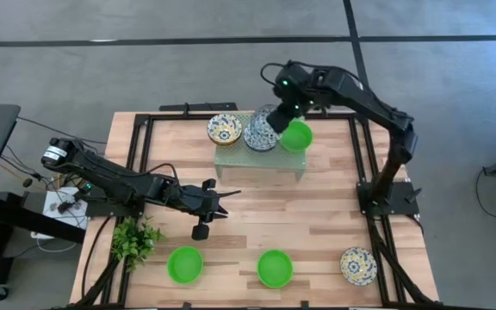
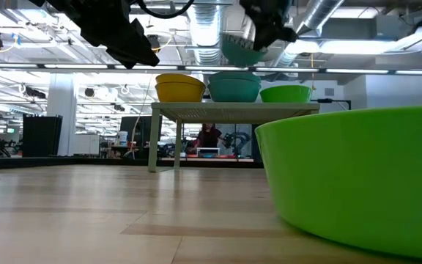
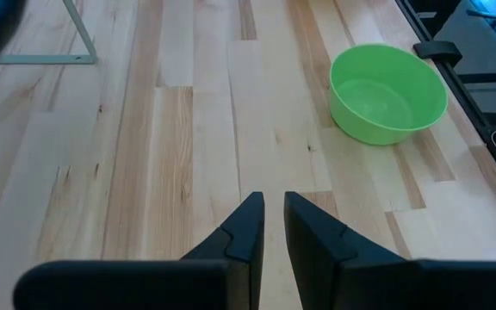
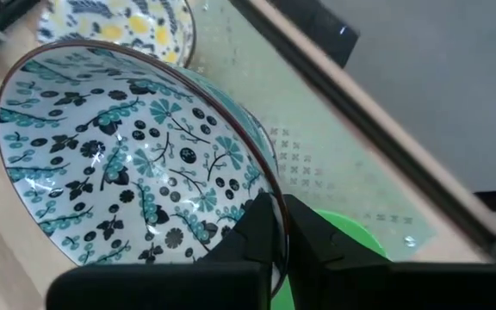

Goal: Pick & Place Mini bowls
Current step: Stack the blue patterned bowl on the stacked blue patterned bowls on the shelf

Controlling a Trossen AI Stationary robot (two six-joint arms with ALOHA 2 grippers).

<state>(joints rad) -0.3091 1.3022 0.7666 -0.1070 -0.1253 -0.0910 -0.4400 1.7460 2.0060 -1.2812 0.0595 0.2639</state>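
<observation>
The pale green rack at upper centre of the high view carries a yellowish bowl and a green bowl. Between them the right gripper, fingers pinching its rim, holds a blue-patterned bowl tilted above the rack. A thin rim grip could let it slip, or it could knock a neighbour. The left gripper hovers mid-table, nearly shut, holding nothing. Three more bowls sit along the bottom edge.

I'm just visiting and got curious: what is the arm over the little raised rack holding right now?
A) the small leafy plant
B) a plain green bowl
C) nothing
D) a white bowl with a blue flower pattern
D: the right gripper pinches the rim of the blue-flowered bowl above the rack.
</observation>
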